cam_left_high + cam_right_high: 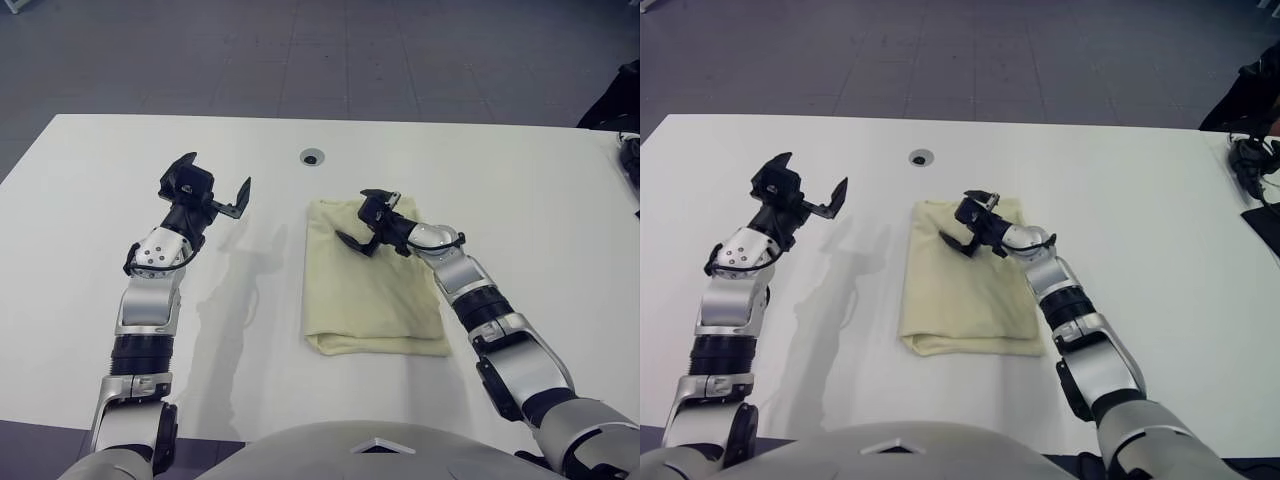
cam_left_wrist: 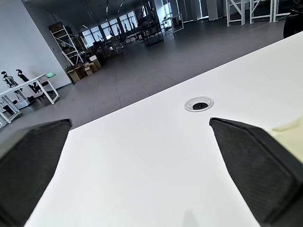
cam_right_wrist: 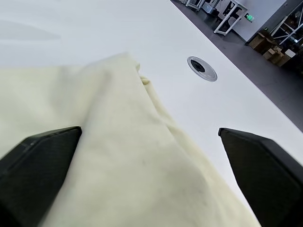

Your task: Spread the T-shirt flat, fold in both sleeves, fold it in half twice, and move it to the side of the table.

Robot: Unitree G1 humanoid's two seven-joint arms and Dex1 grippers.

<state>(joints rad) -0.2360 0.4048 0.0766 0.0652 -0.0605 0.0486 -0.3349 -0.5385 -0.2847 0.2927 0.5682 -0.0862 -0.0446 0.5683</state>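
A pale yellow T-shirt [image 1: 370,290] lies folded into a narrow rectangle in the middle of the white table [image 1: 90,200]. My right gripper [image 1: 366,222] hovers open just above the shirt's far end, nothing between its fingers. In the right wrist view the cloth [image 3: 118,156] lies under the spread fingertips [image 3: 38,156]. My left gripper [image 1: 215,188] is raised above the bare table to the left of the shirt, open and holding nothing. A corner of the shirt [image 2: 289,127] peeks in beside the left wrist view's fingertip [image 2: 258,161].
A round cable grommet [image 1: 312,156] sits in the table beyond the shirt. Dark gear and cables [image 1: 1250,160] lie at the table's far right edge. Wide bare tabletop stretches left of the shirt and toward the front edge.
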